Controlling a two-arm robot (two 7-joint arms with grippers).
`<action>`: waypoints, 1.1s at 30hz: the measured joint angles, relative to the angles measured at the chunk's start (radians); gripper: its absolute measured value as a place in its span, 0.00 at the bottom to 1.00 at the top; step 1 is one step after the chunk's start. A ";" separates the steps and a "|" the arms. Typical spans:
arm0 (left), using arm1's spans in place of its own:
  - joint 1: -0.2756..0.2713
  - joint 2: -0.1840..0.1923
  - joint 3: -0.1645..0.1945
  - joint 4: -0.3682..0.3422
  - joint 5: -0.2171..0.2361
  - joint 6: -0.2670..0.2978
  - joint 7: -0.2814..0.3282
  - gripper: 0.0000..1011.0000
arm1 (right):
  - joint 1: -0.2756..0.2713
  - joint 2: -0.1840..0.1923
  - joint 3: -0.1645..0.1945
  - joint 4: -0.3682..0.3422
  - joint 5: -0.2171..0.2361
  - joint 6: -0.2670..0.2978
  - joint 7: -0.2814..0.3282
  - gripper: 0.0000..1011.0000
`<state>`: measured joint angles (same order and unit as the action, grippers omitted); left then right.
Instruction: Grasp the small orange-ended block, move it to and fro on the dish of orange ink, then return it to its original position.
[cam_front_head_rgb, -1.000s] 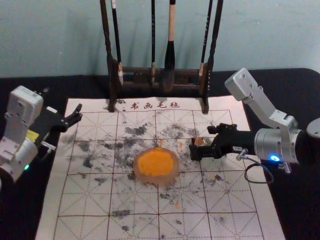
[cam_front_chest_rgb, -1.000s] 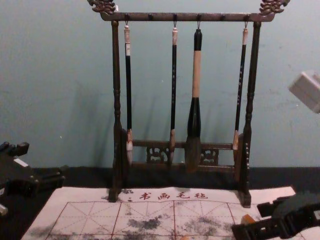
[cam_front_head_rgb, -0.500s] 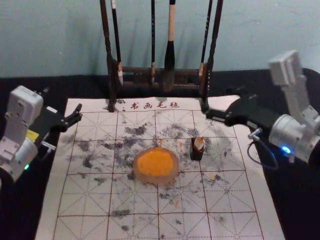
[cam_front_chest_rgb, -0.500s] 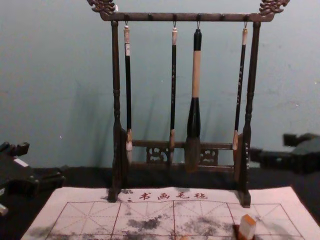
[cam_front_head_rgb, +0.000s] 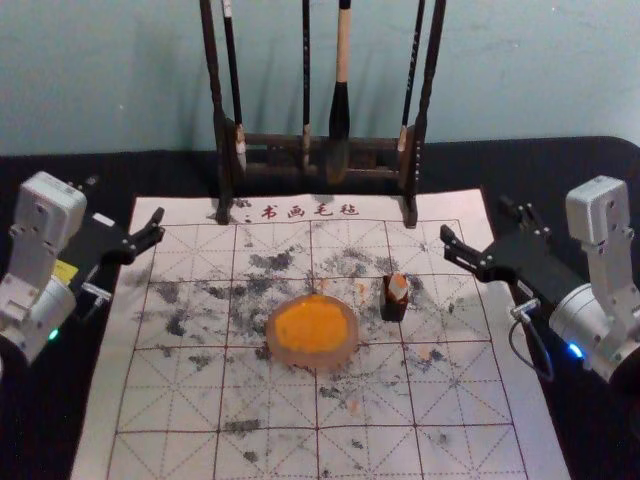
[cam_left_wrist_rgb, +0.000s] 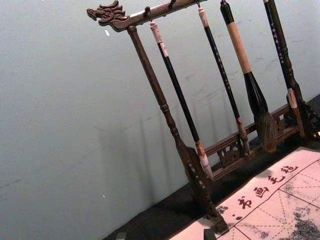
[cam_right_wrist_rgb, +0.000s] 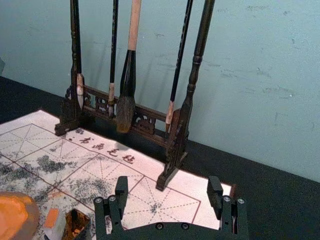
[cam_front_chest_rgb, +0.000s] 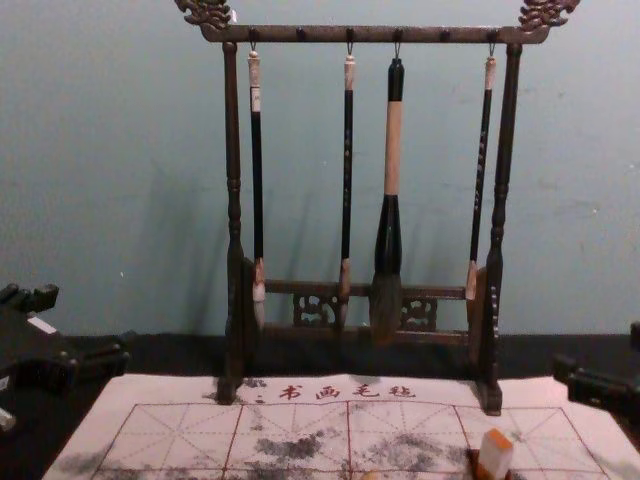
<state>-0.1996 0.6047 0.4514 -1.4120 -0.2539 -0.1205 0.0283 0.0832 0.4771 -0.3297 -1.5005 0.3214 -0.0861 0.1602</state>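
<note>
Small block: four-sided, pale and smooth, orange at the upper end; tilted at the holder, whether inside or leaning cannot be told. It lies right of the dish, between the dish and the mat's right edge.

Holder: small, dark, open-topped, box-like; orange smears inside.

Dish: round, shallow, pale translucent rim; contains thick orange ink. Placed near the mat's middle, just beside the holder.

Mat: pale, cloth-like, ruled in red with dashed diagonals, blotched grey-black. Inscribed near its far edge: 书画毛毡.

Tabletop: black covering, dull finish, beneath the mat.

Brush stand: dark turned posts, pierced lower rail, carved scrolling ends; feet on the mat's far margin. Four brushes hang from it: three slender, black-handled, with small pale characters; one thick brush, tan and black handle, full bristle head. The leftmost bears a white label.

Right gripper: black, over the mat's right edge near the far right corner; jaws spread, apart from the block.

Left gripper: black, parked by the mat's left edge near the far left corner; jaws spread.
</note>
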 joint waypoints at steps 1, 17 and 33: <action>0.000 0.000 0.000 0.000 0.000 0.000 0.000 0.99 | -0.001 -0.003 0.000 0.005 -0.004 -0.005 0.000 0.99; 0.000 0.000 0.000 0.000 0.000 0.000 0.000 0.99 | -0.002 -0.003 0.001 0.005 -0.006 -0.007 -0.001 0.99; 0.000 0.000 0.000 0.000 0.000 0.000 0.000 0.99 | -0.001 -0.002 0.001 0.002 -0.003 -0.003 0.000 0.99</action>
<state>-0.1995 0.6047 0.4514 -1.4120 -0.2539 -0.1205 0.0283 0.0826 0.4753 -0.3284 -1.4984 0.3188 -0.0889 0.1603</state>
